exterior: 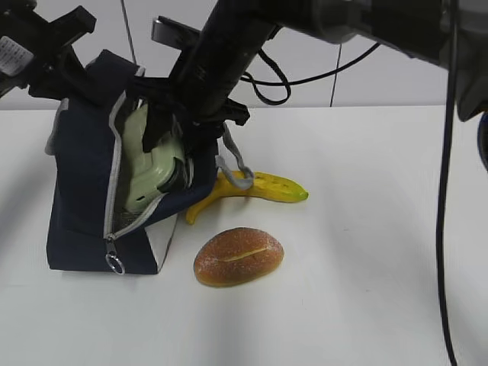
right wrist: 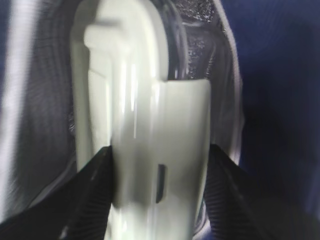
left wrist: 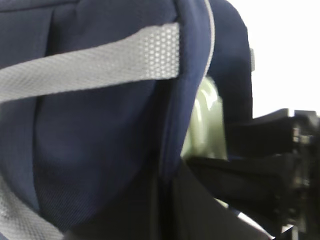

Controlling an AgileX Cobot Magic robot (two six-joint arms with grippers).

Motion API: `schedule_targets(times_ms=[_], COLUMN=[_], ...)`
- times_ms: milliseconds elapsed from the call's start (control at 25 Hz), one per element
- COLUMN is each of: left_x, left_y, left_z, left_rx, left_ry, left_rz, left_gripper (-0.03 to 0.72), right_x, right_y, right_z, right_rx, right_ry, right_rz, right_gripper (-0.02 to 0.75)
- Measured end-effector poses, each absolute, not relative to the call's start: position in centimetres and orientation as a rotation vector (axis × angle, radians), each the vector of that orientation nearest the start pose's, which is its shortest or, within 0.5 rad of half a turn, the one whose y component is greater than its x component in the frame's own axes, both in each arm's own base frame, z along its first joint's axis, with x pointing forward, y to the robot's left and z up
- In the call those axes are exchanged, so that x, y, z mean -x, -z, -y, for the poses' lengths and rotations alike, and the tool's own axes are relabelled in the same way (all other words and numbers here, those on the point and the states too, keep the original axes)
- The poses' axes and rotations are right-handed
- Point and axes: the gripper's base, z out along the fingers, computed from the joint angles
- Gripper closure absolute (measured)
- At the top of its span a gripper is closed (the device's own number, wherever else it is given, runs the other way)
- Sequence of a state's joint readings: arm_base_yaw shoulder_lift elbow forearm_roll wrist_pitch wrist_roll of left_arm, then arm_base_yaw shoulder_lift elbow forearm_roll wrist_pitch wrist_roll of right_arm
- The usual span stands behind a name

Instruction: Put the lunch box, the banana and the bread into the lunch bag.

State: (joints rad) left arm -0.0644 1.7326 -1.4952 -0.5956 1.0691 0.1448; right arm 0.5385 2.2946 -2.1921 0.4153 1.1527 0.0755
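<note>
The lunch bag is the biggest thing here, a navy fabric bag with a grey zipper, and it stands on the white table with its mouth turned toward the camera and pulled open. All other things I place from this bag. The left gripper is at the top rear of the bag; its jaws are narrow, closed almost fully, and it seems to pinch the fabric or the grey handle to keep the mouth up, although the pictures do not show the exact contact. The right gripper reaches into the mouth and holds the lunch box, one dark finger on each side of it. The box is pale sage green with a clip on its lid; it is turned on its edge and sits partly inside the opening, with the silvery lining behind it in the right wrist view. The banana, yellow with a greenish tip, lies just behind the bag's right side, and its stem end passes under the loose grey handle there. The bread, a glossy brown roll with a slit, lies near the bag's front right corner, apart from it. I judge the main risk is that the box catches on the zipper edge and pushes the soft bag over, or that it slides back out if it is let go too early, because the mouth is tilted.
</note>
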Motion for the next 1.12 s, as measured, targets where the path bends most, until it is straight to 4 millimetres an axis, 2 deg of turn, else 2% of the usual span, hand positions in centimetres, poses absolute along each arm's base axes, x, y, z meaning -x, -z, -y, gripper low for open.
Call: schedule_targets(times_ms=[280, 680, 800, 960, 1120], left_x=[-36.5, -36.5, -36.5, -36.5, -36.5], left_y=[-30.8, -30.8, -30.8, -30.8, -30.8], left_z=[6.8, 6.8, 6.8, 6.7, 6.7], left_rx=[-0.012, -0.012, -0.011, -0.016, -0.017], left_ry=[0.767, 0.759, 0.757, 0.746, 0.746], left_rz=[-2.674, -2.668, -2.667, -2.669, -2.670], left_gripper=[0.691, 0.691, 0.691, 0.691, 0.691], right_x=[-42.2, -43.0, -43.1, -43.1, -43.0], right_y=[-22.9, -19.1, -18.2, -18.2, -19.3], right_z=[-30.0, -31.9, -32.1, -32.3, -31.9], right_rx=[0.455, 0.425, 0.424, 0.445, 0.560], right_ry=[-0.807, -1.027, -1.048, -1.072, -0.988], right_rz=[-2.719, -2.690, -2.693, -2.684, -2.693], right_gripper=[0.357, 0.355, 0.325, 0.245, 0.220])
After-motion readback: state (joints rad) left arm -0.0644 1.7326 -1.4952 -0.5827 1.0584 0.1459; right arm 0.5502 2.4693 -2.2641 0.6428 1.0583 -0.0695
